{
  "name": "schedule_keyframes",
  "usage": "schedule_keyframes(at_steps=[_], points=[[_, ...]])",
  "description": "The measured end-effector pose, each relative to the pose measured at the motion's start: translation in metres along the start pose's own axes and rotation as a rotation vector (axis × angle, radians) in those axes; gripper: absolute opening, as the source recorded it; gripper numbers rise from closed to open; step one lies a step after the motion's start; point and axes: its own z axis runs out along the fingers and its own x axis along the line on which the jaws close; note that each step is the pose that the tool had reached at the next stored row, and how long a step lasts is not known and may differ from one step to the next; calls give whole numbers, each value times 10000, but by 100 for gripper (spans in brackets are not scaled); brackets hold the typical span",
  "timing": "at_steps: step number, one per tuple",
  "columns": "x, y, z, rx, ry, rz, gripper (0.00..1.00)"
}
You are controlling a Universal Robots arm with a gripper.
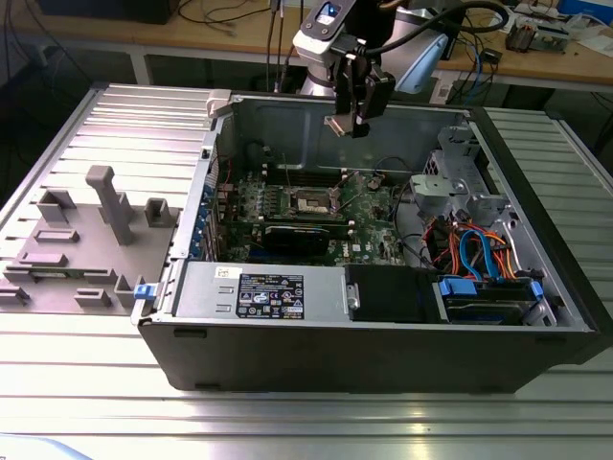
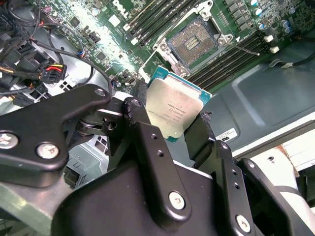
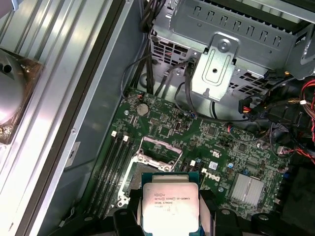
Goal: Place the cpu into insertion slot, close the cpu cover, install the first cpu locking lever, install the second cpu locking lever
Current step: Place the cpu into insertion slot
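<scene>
I am holding the cpu [image 2: 172,110] in the gripper [image 2: 171,119]. The 2 fingers [image 2: 142,115] are pinching it by opposite edges, closed only as far as the chip's width, with its silver top facing both wrist views. In the exterior view the gripper [image 1: 351,123] is hanging high over the far side of the open computer case [image 1: 383,364], well above the board and touching nothing.

The insertion slot [image 2: 193,42] is lying bare on the green motherboard [image 3: 221,147], its contact field exposed and nothing seated in it. A silvery frame [image 3: 155,164] is standing at the slot's edge. I am judging it to be the cpu cover, swung open, but I cannot be sure.

To do this step well, I am thinking the chip needs squaring to the slot's sides first. In the second wrist view it looks rotated against the socket. The descent should be straight and slow, with the chip level, so that no corner is dragging across the contacts.

The case is holding the motherboard, a black graphics card [image 1: 302,237] near the slot, a labelled silver box [image 1: 268,287] along the near wall, a metal drive cage [image 1: 460,182] and orange and blue cables [image 1: 474,249] on the exterior view's right. On the exterior view's left, a grey fixture plate [image 1: 86,240] is carrying grey blocks.
</scene>
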Motion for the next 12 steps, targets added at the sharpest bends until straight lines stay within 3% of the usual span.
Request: schedule_keyframes(at_steps=[12], points=[[0,0,0,16,-57,765,54]])
